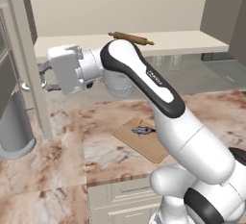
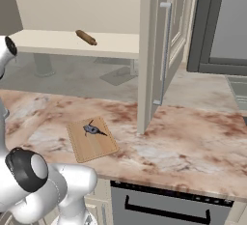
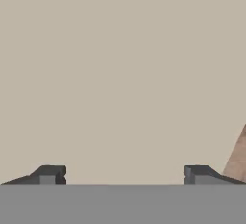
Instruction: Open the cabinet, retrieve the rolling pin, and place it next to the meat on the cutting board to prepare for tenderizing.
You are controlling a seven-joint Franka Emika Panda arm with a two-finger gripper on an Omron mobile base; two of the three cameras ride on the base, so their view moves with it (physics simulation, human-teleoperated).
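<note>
The gripper (image 1: 44,76) stands at shelf height, just beside the open cabinet door (image 1: 30,64), with the pale inner shelf (image 1: 182,43) extending away to its right. The rolling pin (image 1: 130,38) lies on that shelf, right of and behind the gripper. The cutting board (image 1: 144,139) lies on the counter (image 1: 57,146) below and right of the gripper, with the meat (image 1: 142,130) on it.
</note>
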